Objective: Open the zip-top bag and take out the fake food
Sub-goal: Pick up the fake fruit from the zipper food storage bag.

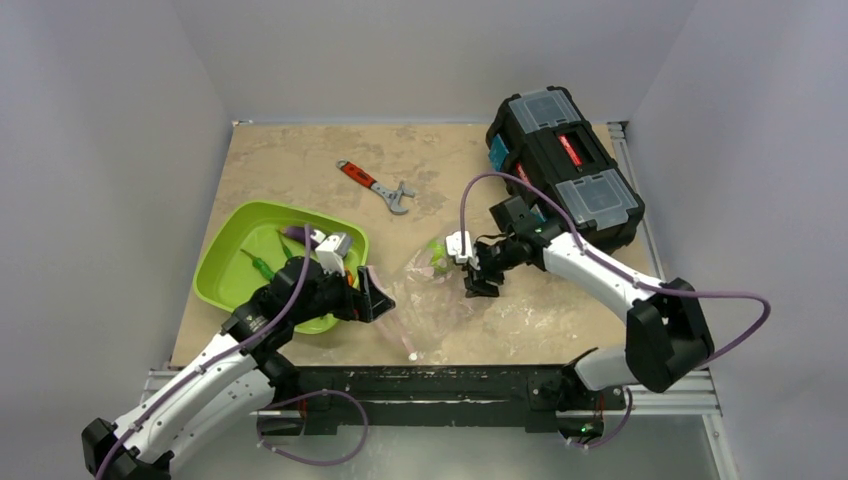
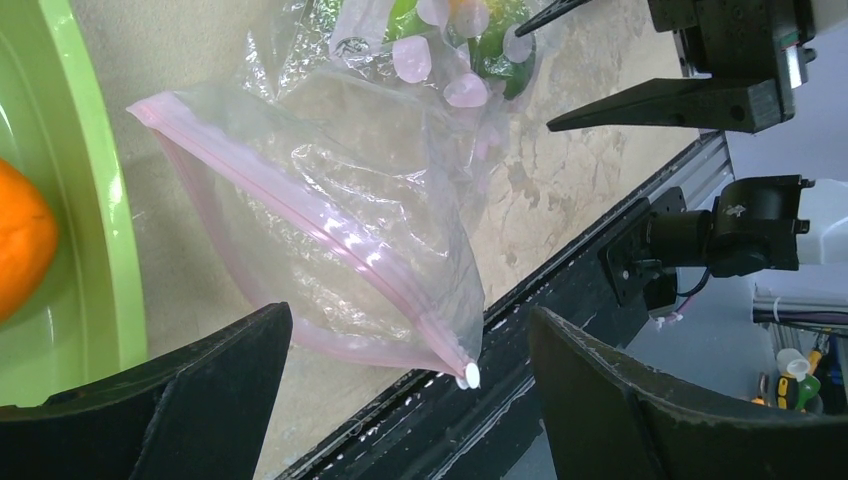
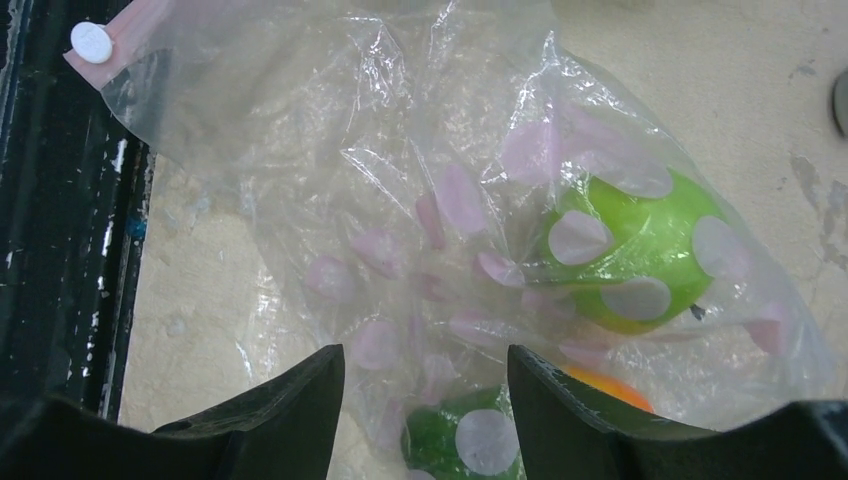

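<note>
Both pincers hover wide, gripping nothing: our left gripper beside pink zip strip, right gripper over zip-top bag, green fake food inside. We judge risk: bag lies at table front edge; careless tug drags it off. Open room toward wrench; green tray crowds left

White-and-black left arm stretched low, forward and inward. Black left gripper lying level, fingers spread wide. White-and-black right arm elbowed back inward, wrist pitched down. Black right gripper fingers parted.
</note>
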`<state>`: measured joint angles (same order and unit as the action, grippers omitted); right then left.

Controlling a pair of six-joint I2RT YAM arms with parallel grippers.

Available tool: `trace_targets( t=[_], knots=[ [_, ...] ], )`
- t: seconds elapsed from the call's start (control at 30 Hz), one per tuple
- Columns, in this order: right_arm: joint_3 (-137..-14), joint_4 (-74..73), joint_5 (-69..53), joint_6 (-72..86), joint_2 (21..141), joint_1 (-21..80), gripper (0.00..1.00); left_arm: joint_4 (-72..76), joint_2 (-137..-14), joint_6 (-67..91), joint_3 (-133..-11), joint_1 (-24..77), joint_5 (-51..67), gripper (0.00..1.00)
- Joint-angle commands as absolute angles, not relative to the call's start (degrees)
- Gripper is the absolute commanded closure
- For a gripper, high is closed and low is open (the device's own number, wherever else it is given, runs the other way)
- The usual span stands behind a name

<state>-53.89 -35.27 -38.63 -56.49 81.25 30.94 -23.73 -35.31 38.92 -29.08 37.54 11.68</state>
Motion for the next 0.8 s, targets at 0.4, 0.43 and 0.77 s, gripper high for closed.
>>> trace_targets(
  t=[0.4, 0.43, 0.77],
  knots=[
    [-60.04, -43.77, -50.54, -61.98, 75.65, 20.96, 0.37, -22.64, -33.88, 38.03, -27.57, 37.78, 13.12, 0.12],
    [-60.71, -44.75, -50.53, -62.76, 76.08, 20.77, 0.37, -22.65, -33.8, 38.05, -27.46, 37.71, 13.16, 0.12],
    [-63.62, -44.0, -48.08, -64.06, 77.89, 20.37, 0.37, -23.03, -33.14, 37.79, -27.03, 37.75, 13.1, 0.12]
  ],
)
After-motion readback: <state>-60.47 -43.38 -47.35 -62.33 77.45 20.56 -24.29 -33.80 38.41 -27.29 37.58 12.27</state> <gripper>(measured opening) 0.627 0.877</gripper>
